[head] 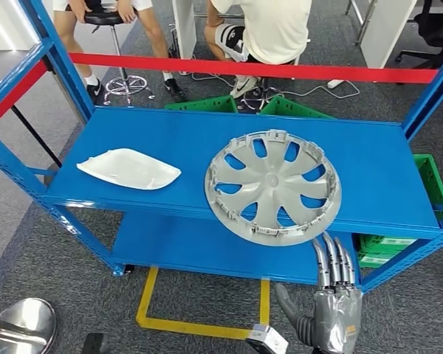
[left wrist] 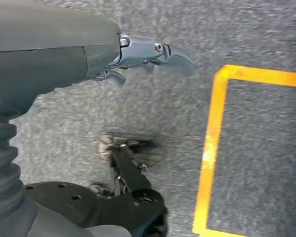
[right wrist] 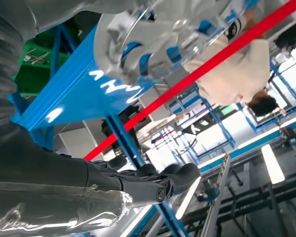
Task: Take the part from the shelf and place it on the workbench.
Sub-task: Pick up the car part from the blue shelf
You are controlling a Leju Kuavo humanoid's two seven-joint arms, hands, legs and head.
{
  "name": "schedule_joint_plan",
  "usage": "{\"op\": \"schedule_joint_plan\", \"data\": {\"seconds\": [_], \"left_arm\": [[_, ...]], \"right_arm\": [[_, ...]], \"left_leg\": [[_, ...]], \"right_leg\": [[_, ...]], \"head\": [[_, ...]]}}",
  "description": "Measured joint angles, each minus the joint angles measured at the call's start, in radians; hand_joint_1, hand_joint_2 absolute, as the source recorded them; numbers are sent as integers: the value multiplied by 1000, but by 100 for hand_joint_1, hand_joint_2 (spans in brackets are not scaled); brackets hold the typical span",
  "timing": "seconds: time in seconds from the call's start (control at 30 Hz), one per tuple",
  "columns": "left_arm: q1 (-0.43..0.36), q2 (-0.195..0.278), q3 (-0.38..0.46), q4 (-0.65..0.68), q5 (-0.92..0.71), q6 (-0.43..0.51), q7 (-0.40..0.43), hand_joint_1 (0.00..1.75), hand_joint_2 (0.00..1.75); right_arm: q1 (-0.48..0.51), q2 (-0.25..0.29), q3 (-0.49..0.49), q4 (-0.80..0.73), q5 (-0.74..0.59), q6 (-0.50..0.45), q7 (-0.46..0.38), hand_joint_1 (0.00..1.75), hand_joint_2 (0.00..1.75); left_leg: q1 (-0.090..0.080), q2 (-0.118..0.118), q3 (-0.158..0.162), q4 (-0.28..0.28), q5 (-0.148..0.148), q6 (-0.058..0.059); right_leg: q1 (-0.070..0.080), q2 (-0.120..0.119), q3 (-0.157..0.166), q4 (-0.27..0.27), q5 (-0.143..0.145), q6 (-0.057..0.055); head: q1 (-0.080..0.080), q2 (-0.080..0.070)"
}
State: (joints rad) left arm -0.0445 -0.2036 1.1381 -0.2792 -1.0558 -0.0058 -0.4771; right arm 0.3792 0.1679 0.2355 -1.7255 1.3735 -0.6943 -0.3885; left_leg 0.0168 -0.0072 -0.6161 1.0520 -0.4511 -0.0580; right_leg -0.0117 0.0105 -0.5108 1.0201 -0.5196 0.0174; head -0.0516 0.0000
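Observation:
A silver hubcap [head: 272, 184] lies flat on the blue shelf's top deck [head: 169, 133], its near rim reaching over the front edge. To its left lies a white curved plastic part [head: 129, 168]. My right hand [head: 334, 302] is raised just below and in front of the hubcap's near rim, fingers straight and apart, holding nothing. In the right wrist view the hubcap [right wrist: 139, 44] sits beyond my dark fingers [right wrist: 168, 177], with a gap between them. My left hand [left wrist: 64, 54] hangs over the grey carpet with its fingers [left wrist: 158, 49] stretched out and nothing in them.
A red tape [head: 252, 68] runs across behind the shelf, with two seated people beyond it. Green crates [head: 208, 103] stand behind the shelf and another [head: 431, 177] at its right end. A lower blue deck [head: 180, 243] and a yellow floor marking [head: 147, 295] lie below.

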Motion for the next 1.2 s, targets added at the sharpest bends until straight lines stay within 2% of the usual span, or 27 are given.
{"op": "schedule_joint_plan", "data": {"seconds": [0.03, 0.13, 0.2, 0.23, 0.3, 0.33, 0.37, 0.4, 0.47, 0.5, 0.53, 0.6, 0.67, 0.7, 0.73, 0.8, 0.83, 0.87, 0.9, 0.93, 0.97, 1.0, 1.03, 1.07, 1.1, 1.2], "left_arm": [[0, 0, 0, 1, -1, 0, 1, 0, 175], [-2, 0, -1, 3, -3, 1, 4, 0, 175], [-3, 2, -2, 3, -6, 1, 4, 0, 175], [-4, 2, -2, 3, -8, 1, 4, 0, 175], [-4, 3, -3, 3, -12, 1, 4, 0, 175], [-4, 3, -3, 3, -14, 0, 4, 0, 175], [-4, 3, -4, 3, -15, 0, 4, 0, 175], [-4, 4, -4, 3, -17, 0, 4, 0, 175], [-4, 3, -6, 4, -22, -2, 4, 0, 175], [-6, 3, -6, 5, -27, -2, 4, 0, 175], [-7, 3, -6, 5, -31, -3, 4, 0, 175], [-10, 3, -6, 6, -39, -4, 4, 0, 175], [-12, 4, -6, 6, -43, -4, 5, 0, 175], [-13, 4, -6, 6, -44, -4, 5, 0, 175], [-14, 4, -6, 6, -44, -4, 5, 0, 175], [-13, 5, -6, 6, -45, -4, 4, 0, 175], [-12, 6, -6, 6, -47, -4, 4, 0, 131], [-11, 6, -6, 6, -49, -5, 4, 0, 87], [-10, 7, -6, 6, -51, -5, 4, 0, 44], [-10, 9, -6, 6, -53, -5, 4, 0, 0], [-11, 9, -6, 7, -56, -6, 4, 0, 0], [-13, 9, -7, 9, -58, -7, 4, 0, 0], [-14, 9, -7, 10, -61, -8, 4, 0, 0], [-16, 8, -7, 12, -63, -10, 4, 0, 0], [-18, 8, -8, 13, -65, -12, 4, 0, 0], [-18, 9, -8, 14, -70, -19, 5, 0, 0]], "right_arm": [[-3, -9, 11, 9, 1, 0, 9, 0, 175], [-12, -34, 40, 31, 3, 0, 43, 0, 175], [-23, -53, 64, 52, 2, 0, 78, 0, 175], [-29, -62, 75, 63, 1, 0, 93, 0, 175], [-40, -79, 94, 84, -1, 0, 119, 0, 175], [-44, -87, 101, 94, -2, 0, 132, 0, 175], [-49, -95, 110, 104, -3, 0, 145, 0, 175], [-54, -103, 118, 113, -4, 0, 158, 0, 175], [-64, -119, 138, 129, -9, 0, 187, 0, 175], [-70, -127, 148, 138, -13, 0, 205, 0, 175], [-77, -136, 161, 149, -18, 0, 224, 0, 175], [-89, -155, 186, 171, -26, 0, 252, 0, 175], [-97, -171, 207, 187, -29, 0, 262, 0, 175], [-100, -177, 215, 192, -30, 0, 264, 0, 175], [-103, -182, 222, 197, -30, 0, 267, 0, 175], [-111, -192, 236, 211, -33, 0, 281, 0, 175], [-115, -198, 244, 219, -38, 0, 296, 0, 175], [-120, -205, 253, 229, -45, 0, 312, 0, 175], [-125, -212, 265, 239, -52, 0, 331, 0, 175], [-131, -219, 277, 249, -60, 0, 348, 0, 175], [-138, -227, 289, 258, -69, 0, 364, 0, 175], [-145, -234, 301, 269, -80, 0, 379, 0, 175], [-152, -242, 313, 279, -92, 0, 391, 0, 175], [-159, -250, 325, 288, -102, 0, 402, 0, 175], [-165, -258, 337, 297, -109, 0, 411, 0, 175], [-173, -279, 367, 322, -114, -1, 437, 0, 175]], "left_leg": [[1, 2, 6, -28, 16, 5], [0, 1, 12, -39, 18, 32], [1, 0, 22, -42, 12, 47], [0, 1, 27, -42, 8, 53], [-5, 1, 38, -42, -4, 62], [-8, 0, 44, -42, -11, 65], [-11, -1, 53, -42, -18, 66], [-13, -2, 64, -42, -26, 67], [-18, -6, 90, -43, -44, 66], [-19, -7, 100, -43, -53, 63], [-20, -8, 105, -44, -59, 59], [-18, -8, 109, -49, -65, 48], [-16, -7, 110, -45, -72, 37], [-16, -6, 100, -23, -84, 31], [-15, -6, 76, 22, -104, 24], [-11, -5, -5, 152, -148, 12], [-9, -5, -44, 204, -155, 7], [-6, -5, -67, 224, -143, 2], [-3, -5, -72, 208, -111, -2], [0, -4, -60, 160, -65, -6], [5, -1, -38, 96, -19, -11], [9, 0, -15, 33, 11, -12], [12, 1, 2, -10, 27, -7], [15, 1, 11, -34, 29, -3], [16, -1, 15, -42, 23, 4], [15, -3, 16, -41, 21, 13]], "right_leg": [[2, 0, 2, -1, -8, 7], [3, 1, 9, -9, -20, 25], [2, -2, -5, 33, -44, 32], [1, -4, -34, 88, -68, 35], [2, -4, -122, 230, -116, 39], [2, -4, -159, 277, -121, 38], [3, -4, -180, 288, -103, 35], [6, -4, -181, 260, -65, 30], [14, -3, -142, 133, 30, 12], [18, -3, -118, 77, 58, 5], [22, -3, -103, 42, 71, 0], [26, -2, -92, 26, 67, -4], [22, -1, -84, 13, 68, -10], [18, -2, -76, 4, 68, -14], [14, -4, -68, -2, 67, -17], [11, -5, -57, -6, 60, -21], [9, -5, -52, -6, 55, -21], [6, -4, -46, -6, 50, -20], [3, -2, -39, -6, 45, -17], [-1, 0, -29, -6, 38, -12], [-3, 2, -24, -5, 31, -5], [-3, 4, -21, -2, 20, 2], [-1, 5, -19, 0, 11, 9], [3, 5, -19, 3, 3, 13], [5, 5, -16, 4, -4, 8], [8, 3, -9, -4, -2, -27]], "head": [[-2, 0], [-5, 0], [0, 0], [4, 0], [8, 0], [8, 0], [8, 0], [8, 0], [8, 0], [9, 0], [9, 0], [9, 0], [8, 0], [6, 0], [5, 0], [3, 0], [3, 0], [3, 0], [3, 0], [3, 0], [1, 0], [-3, 0], [-4, 0], [-4, 0], [-2, 0], [8, 0]]}}
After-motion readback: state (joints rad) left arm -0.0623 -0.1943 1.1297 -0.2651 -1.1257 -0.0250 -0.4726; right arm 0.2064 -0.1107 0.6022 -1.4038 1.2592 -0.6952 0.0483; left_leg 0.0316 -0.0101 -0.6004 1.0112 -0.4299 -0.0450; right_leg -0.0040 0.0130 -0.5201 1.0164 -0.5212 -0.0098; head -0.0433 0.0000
